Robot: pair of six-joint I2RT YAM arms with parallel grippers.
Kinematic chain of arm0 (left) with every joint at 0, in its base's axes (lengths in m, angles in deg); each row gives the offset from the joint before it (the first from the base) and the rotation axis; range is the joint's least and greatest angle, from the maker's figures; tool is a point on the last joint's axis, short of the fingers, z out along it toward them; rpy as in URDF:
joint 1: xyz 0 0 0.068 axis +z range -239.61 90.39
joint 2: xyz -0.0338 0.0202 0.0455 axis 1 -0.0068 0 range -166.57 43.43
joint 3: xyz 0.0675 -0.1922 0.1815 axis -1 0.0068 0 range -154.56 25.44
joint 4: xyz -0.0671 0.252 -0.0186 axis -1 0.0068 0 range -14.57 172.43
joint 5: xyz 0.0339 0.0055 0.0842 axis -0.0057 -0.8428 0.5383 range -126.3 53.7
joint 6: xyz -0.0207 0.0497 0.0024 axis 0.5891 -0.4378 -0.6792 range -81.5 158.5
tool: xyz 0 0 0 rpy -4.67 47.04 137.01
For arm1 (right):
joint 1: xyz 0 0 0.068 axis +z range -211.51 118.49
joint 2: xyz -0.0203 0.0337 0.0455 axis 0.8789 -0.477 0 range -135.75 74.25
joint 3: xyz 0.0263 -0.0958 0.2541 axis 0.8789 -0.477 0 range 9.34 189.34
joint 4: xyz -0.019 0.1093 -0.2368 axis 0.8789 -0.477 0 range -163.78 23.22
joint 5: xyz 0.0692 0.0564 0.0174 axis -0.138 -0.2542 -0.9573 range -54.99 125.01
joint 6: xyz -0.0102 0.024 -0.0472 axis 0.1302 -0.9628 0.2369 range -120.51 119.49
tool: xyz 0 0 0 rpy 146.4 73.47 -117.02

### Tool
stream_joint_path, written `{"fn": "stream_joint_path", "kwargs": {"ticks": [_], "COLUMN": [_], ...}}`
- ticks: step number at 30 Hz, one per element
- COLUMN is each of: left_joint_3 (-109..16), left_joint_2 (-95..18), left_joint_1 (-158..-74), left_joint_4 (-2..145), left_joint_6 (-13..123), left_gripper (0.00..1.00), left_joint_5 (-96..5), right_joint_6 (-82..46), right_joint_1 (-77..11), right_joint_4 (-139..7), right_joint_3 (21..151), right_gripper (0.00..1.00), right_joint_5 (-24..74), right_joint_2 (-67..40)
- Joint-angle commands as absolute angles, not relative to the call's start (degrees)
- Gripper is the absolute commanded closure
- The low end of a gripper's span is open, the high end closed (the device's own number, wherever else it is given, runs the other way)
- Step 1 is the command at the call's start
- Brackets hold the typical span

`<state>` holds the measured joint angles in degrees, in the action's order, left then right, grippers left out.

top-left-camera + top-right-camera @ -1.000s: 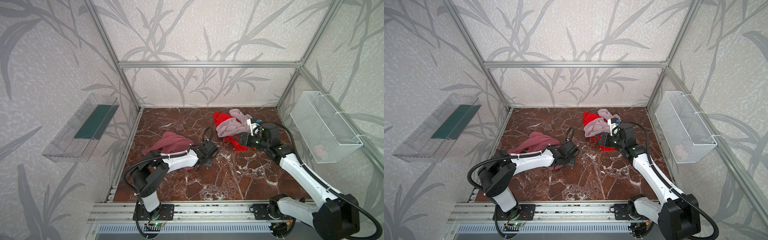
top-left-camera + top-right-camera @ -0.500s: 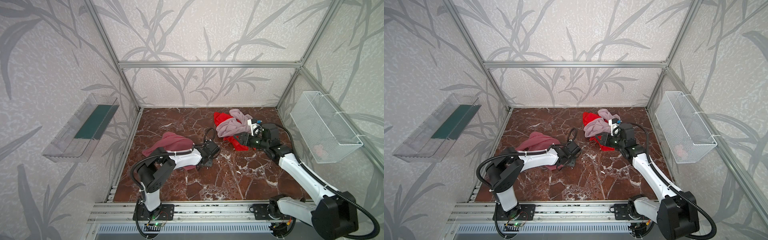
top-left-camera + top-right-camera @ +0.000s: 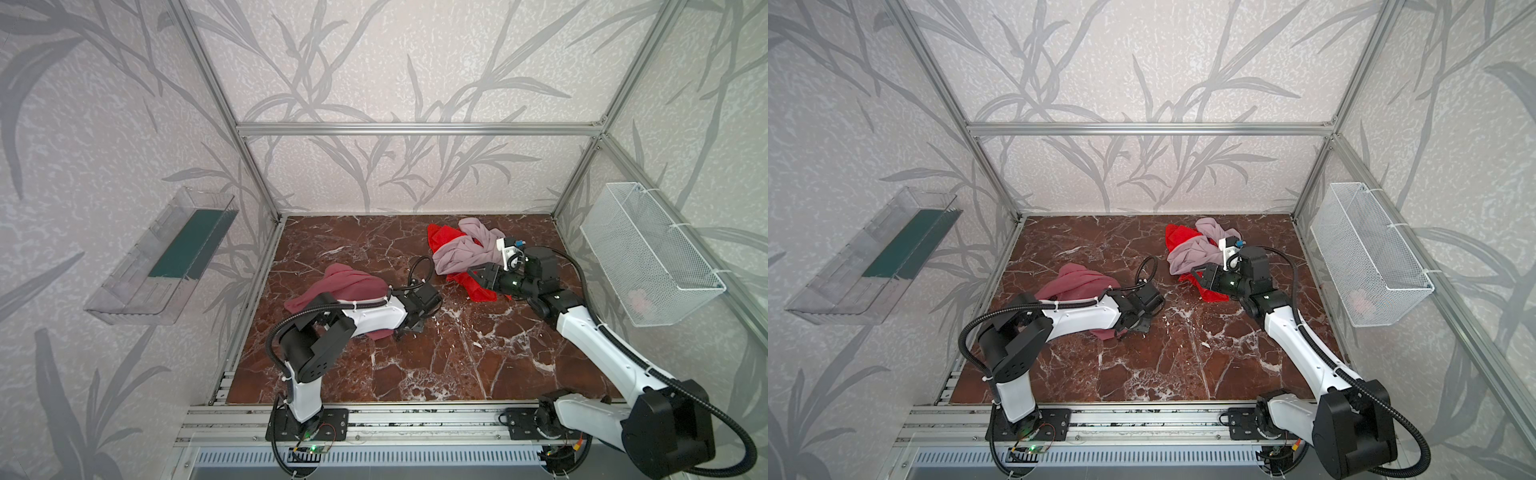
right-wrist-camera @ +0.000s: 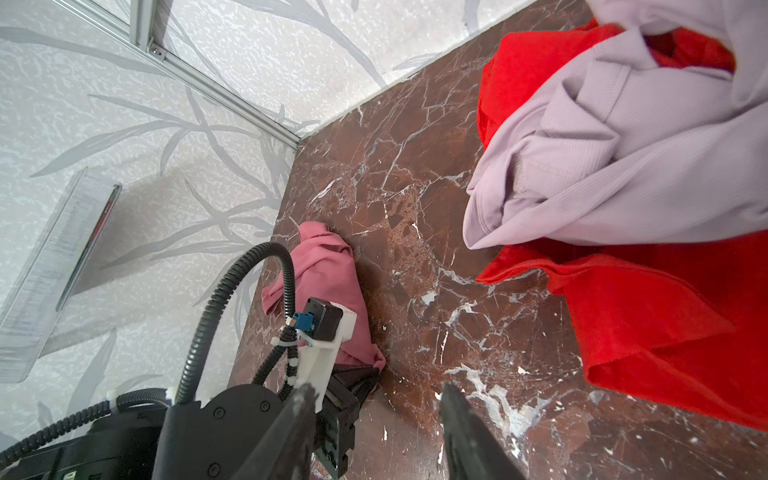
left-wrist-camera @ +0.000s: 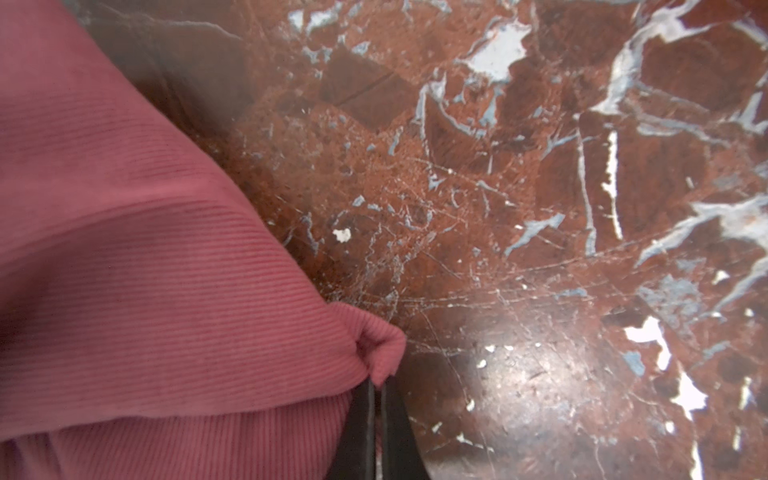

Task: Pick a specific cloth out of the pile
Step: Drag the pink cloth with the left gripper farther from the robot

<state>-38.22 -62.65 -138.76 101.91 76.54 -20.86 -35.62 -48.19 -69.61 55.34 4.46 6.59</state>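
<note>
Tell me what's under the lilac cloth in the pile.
Bright red cloth lies beneath the pale lilac cloth, sticking out at both ends. Whether anything else sits under those folds is hidden.

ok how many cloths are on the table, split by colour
dusty rose cloth: 1, apart from the pile, its corner pinched in the left gripper
bright red cloth: 1
pale lilac-pink cloth: 1
total: 3

Left gripper (image 5: pixel 375 388) jaws pinched together, arm low; right gripper (image 4: pixel 376 405) jaws parted.
</note>
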Motion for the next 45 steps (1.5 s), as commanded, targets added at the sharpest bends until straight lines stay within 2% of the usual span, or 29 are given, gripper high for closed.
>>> {"fn": "stream_joint_path", "kwargs": {"ticks": [1,25,40,45], "left_joint_3": [-38.77,-43.75,-47.69,-45.38], "left_joint_2": [-60.99,-44.02,-35.99,-31.40], "left_joint_1": [-138.83,-139.09,-138.75,-135.26], "left_joint_4": [104.96,102.90,102.54,103.41], "left_joint_6": [76.43,72.54,70.94,72.23], "left_gripper": [1.00,1.00,1.00,1.00], "left_joint_5": [-20.12,-28.77,-27.67,-27.45], "right_joint_6": [-36.28,-36.65,-38.83,-38.83], "right_joint_1": [-48.50,-48.85,-49.03,-49.12], "right_joint_4": [-67.86,-66.86,-65.90,-65.63], "right_joint_3": [55.04,54.69,54.32,54.12], "right_gripper": [0.51,0.51,0.51,0.51], "right_joint_5": [3.89,3.89,3.28,3.01], "right_joint_2": [6.31,6.75,6.94,6.67]}}
